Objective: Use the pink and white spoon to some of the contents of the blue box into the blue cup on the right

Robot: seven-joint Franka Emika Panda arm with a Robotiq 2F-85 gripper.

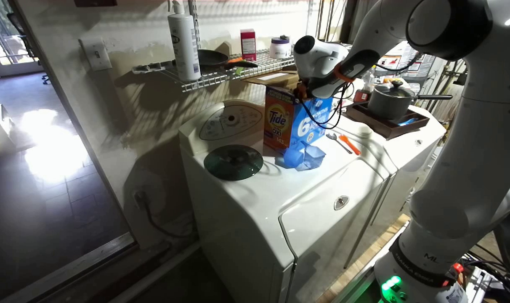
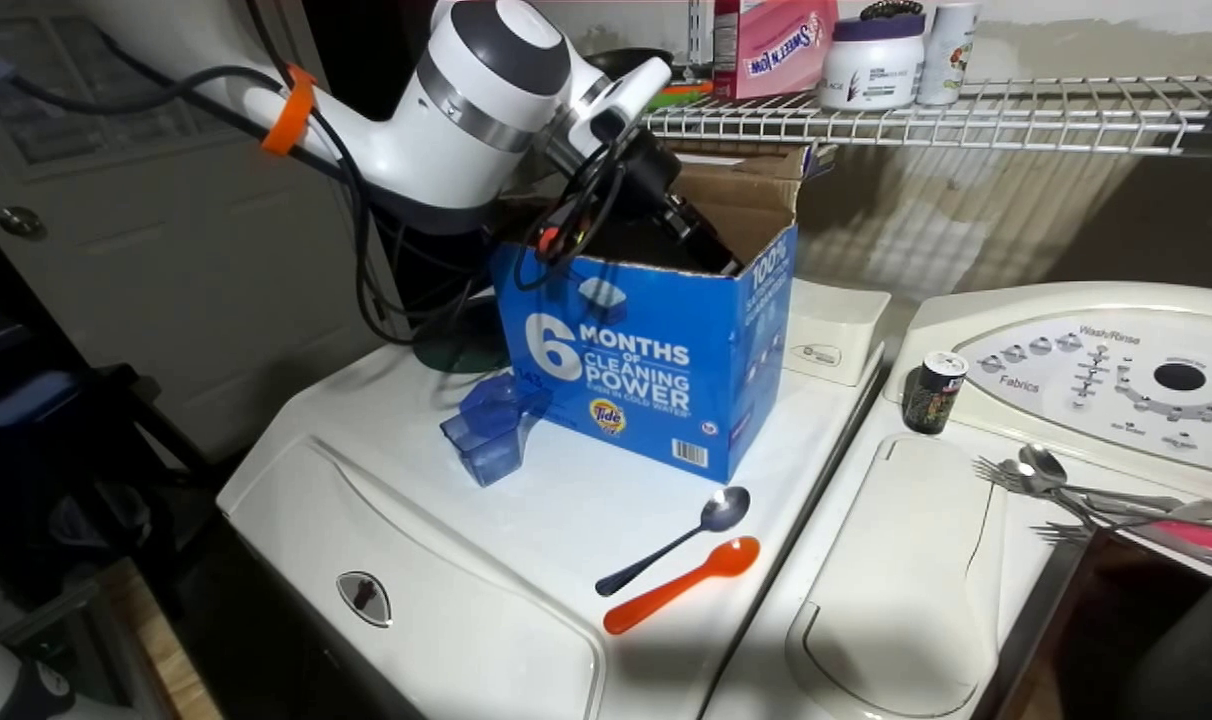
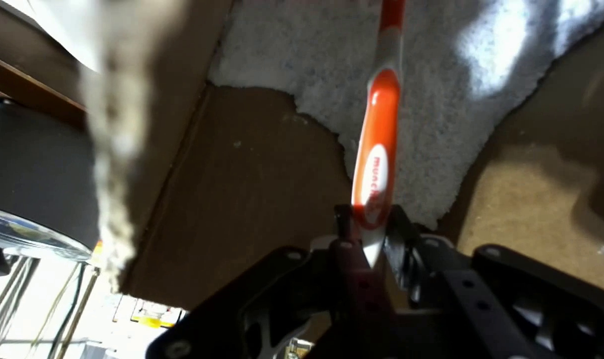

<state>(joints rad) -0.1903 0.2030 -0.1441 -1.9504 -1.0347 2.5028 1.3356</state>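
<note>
Reading left to right in an exterior view, we note a flat dark-green round disc (image 2: 458, 350), two small translucent blue plastic cups (image 2: 491, 455) and, just beside them, an upright blue cardboard carton (image 2: 636, 345). Before it lie a grey metal spoon (image 2: 686, 537) and an orange plastic spoon (image 2: 671, 592). At the carton's open top, per the wrist view, the black gripper (image 3: 371, 224) has its jaws clamped on a slim red-orange and white spoon (image 3: 381, 134) over grey-white powder (image 3: 426, 129); tip contact we cannot tell.
</note>
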